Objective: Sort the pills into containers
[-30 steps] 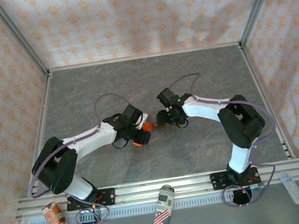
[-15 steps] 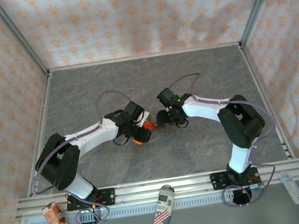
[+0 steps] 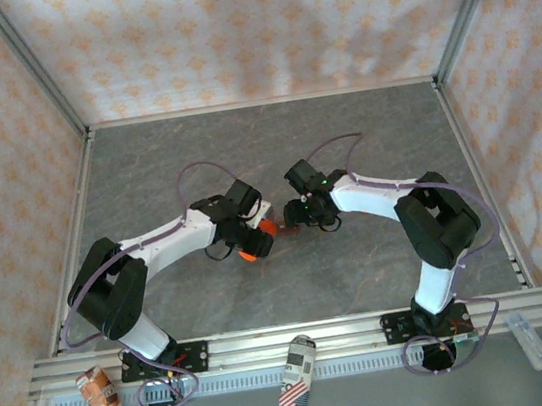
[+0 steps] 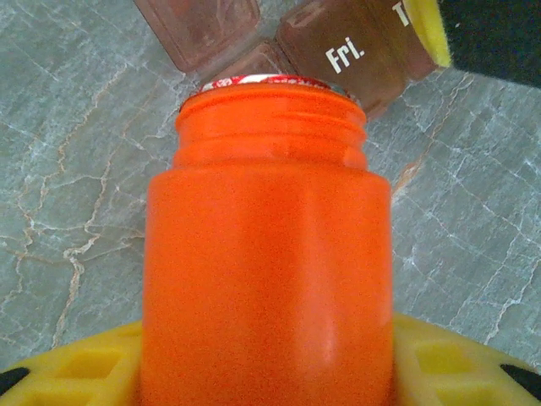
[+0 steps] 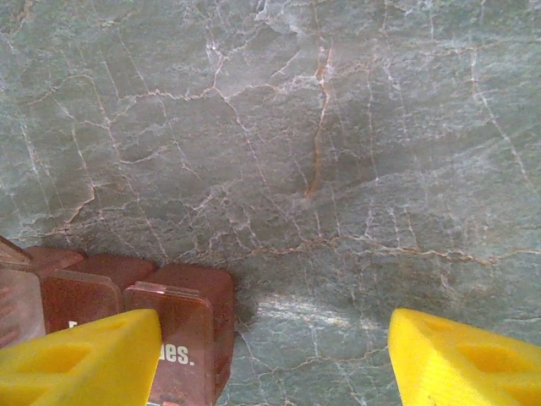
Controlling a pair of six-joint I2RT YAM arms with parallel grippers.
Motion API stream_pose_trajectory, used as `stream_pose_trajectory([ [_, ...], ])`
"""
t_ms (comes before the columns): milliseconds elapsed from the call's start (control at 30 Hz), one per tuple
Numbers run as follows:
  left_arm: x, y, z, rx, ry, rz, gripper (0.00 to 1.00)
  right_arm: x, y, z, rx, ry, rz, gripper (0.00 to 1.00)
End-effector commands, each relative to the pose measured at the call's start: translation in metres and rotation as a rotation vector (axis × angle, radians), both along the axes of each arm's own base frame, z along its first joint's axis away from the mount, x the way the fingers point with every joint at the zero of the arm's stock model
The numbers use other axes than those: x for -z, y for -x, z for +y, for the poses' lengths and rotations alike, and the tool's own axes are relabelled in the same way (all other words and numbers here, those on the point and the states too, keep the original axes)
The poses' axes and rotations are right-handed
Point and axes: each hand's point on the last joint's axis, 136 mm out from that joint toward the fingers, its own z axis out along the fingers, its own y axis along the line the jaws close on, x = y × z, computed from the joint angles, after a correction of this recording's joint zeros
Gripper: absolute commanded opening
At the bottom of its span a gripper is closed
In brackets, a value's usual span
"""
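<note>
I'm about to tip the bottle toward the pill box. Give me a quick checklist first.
1. Orange bottle gripped by left tool: ok.
2. Bottle cap off: ok, threads bare.
3. Bottle mouth pointing at pill box: ok, Fri. compartment lies just beyond it.
4. Fri. lid open: not ok, looks shut.
5. Right tool holding pill box: not ok, jaws open, box beside one finger.

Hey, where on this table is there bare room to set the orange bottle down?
Free: the wide far stretch of table between the back wall and the arms, and the near strip before the rail, between the two arm bases. Crowded: the centre, where the orange bottle, pill box and both jaws meet.
</note>
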Motion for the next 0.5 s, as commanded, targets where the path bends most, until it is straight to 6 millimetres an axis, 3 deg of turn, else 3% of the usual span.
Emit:
stream_pose_trajectory([
  [0, -0.001, -0.0028, 0.0028, 0.018, -0.024, 0.016, 0.0, 0.0153, 0.0059, -0.0069, 0.011, 0.043, 0.024, 0.71],
  [467, -0.0044, -0.009, 0.0009, 0.038, -0.048, 0.046, 0.0, 0.0151, 0.0065, -0.0074, 0.014, 0.042, 0.025, 0.71],
])
